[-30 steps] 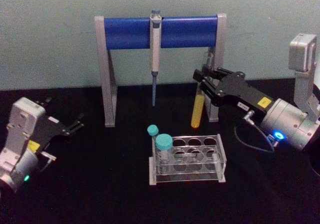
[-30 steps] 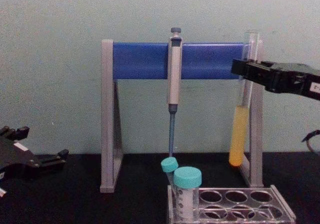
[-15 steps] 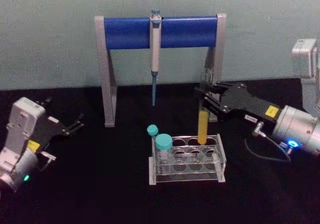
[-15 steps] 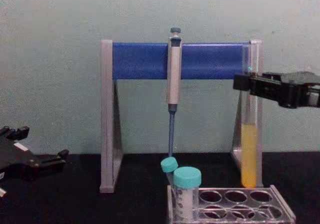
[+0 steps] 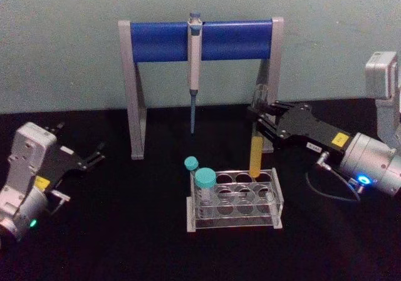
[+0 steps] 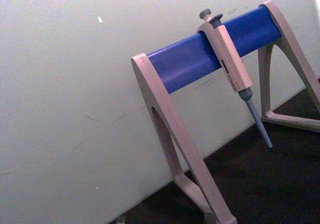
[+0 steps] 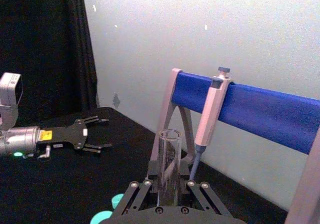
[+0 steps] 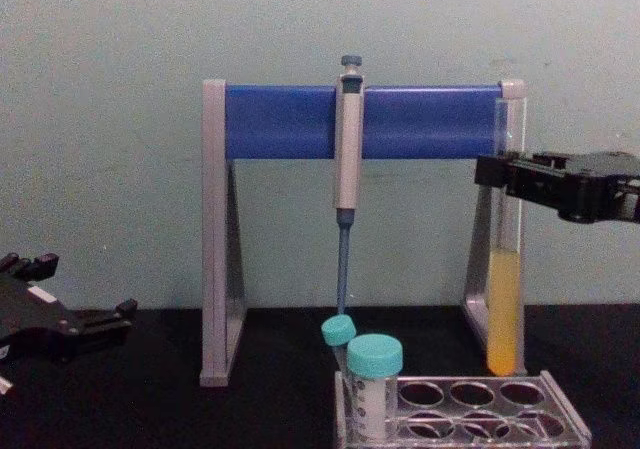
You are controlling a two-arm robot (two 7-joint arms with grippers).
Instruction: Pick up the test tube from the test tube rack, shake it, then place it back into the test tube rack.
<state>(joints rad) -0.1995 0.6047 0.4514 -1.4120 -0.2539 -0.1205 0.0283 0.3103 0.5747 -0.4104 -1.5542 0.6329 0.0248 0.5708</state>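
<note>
The test tube [image 5: 255,156] is a long clear glass tube with yellow-orange liquid in its lower part. It hangs upright in my right gripper [image 5: 257,121], which is shut on its upper part. In the chest view the test tube [image 8: 503,309] has its rounded bottom just above the back right hole of the test tube rack [image 8: 572,421]. The clear test tube rack [image 5: 279,199] sits on the black table. The right wrist view shows the tube's open mouth [image 7: 168,156] between the fingers. My left gripper [image 5: 94,156] rests open at the far left.
Two teal-capped tubes [image 5: 205,181] stand at the rack's left end. Behind the rack is a grey-and-blue pipette stand [image 5: 163,41] with a pipette [image 5: 194,62] hanging from it; its right leg is close behind the held tube. Open black table lies between the rack and the left gripper.
My right gripper has carried the tube down and forward from beside the stand's right leg to over the rack's back right hole. It has barely moved in the last half second. The left arm is still.
</note>
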